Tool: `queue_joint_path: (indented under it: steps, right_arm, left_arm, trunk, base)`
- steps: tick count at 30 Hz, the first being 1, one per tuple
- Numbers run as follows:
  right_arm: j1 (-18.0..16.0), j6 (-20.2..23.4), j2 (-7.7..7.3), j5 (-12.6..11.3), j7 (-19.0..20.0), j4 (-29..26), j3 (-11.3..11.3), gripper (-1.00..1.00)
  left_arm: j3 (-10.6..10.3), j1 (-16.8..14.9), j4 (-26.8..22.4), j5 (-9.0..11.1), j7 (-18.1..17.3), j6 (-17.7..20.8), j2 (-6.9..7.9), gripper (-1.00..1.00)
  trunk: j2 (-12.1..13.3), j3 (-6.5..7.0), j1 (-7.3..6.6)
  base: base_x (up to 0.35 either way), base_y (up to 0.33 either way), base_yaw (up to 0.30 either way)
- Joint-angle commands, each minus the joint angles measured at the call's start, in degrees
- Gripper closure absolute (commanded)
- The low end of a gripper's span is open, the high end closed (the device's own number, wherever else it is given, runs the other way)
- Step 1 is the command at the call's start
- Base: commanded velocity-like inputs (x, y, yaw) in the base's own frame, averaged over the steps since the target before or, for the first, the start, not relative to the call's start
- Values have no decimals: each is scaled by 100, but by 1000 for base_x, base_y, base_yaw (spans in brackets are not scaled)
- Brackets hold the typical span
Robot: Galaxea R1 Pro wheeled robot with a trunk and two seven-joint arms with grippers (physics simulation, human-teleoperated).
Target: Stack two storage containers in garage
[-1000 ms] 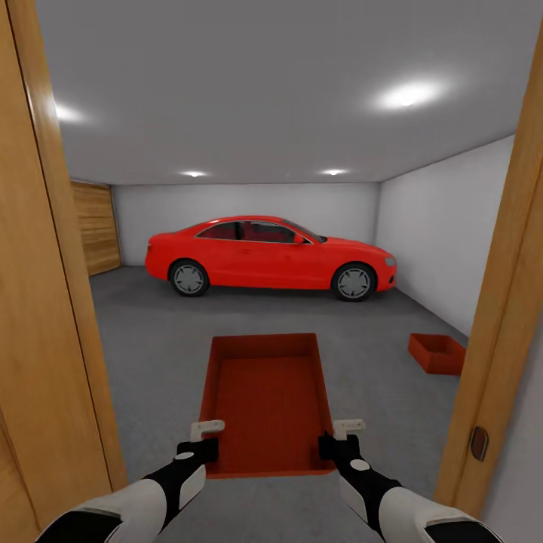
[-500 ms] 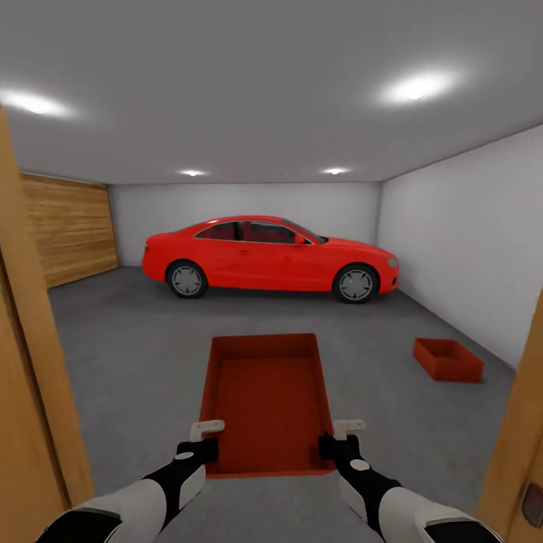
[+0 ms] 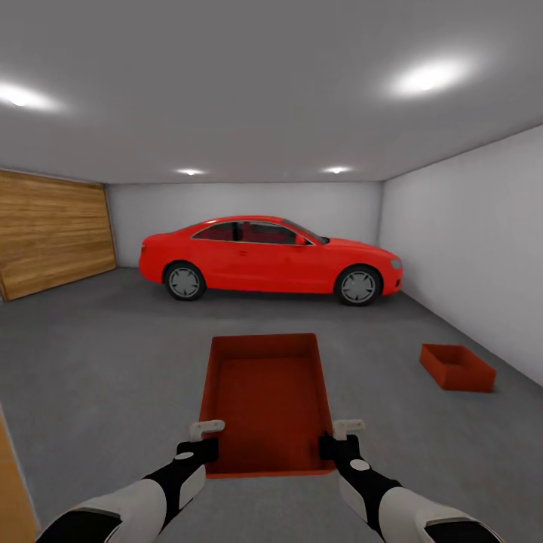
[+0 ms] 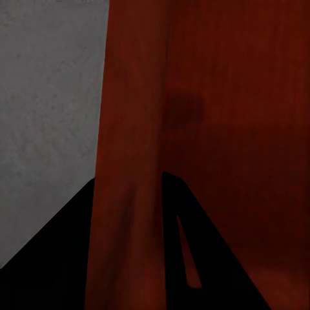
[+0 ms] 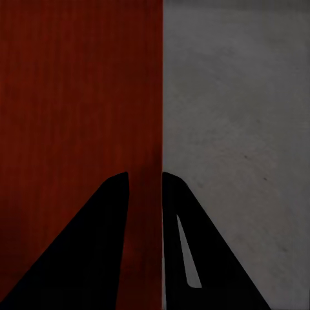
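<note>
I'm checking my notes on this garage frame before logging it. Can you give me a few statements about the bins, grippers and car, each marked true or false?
1. Both grippers, left and right, clamp walls of the held bin. True.
2. The second bin is stacked on the held one. False: it sits apart on the floor near the right wall.
3. A red car is parked ahead. True.
4. The held bin is full. False: it is empty.
</note>
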Motion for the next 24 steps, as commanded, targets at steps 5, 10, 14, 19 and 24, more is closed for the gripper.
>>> queue_joint_path:
  steps: [5, 10, 14, 19, 24]
  right_arm:
    - [-9, -99, 5, 132, -29, -17, -363, 100]
    - [-9, -99, 6, 131, -33, -17, -363, 100]
    - [-9, -99, 11, 131, -33, -17, -363, 100]
    - [-9, -99, 13, 131, -33, -17, -363, 100]
    - [-9, -99, 14, 133, -33, -17, -363, 100]
  left_arm:
    - [245, -3, 17, 92, 36, -22, 71, 100]
    - [245, -3, 17, 92, 38, -22, 71, 100]
    - [245, -3, 17, 92, 36, -22, 71, 100]
    - [245, -3, 17, 92, 37, -22, 71, 100]
    - [245, -3, 17, 87, 36, -22, 71, 100]
  trunk:
    - [-6, -9, 4]
    - [-6, -9, 4]
    - [-6, -9, 4]
    - [-6, -9, 4]
    - [-6, -9, 4]
  base:
    - [320, 0, 0]
    - [320, 0, 0]
    - [320, 0, 0]
    - [320, 0, 0]
    - [320, 0, 0]
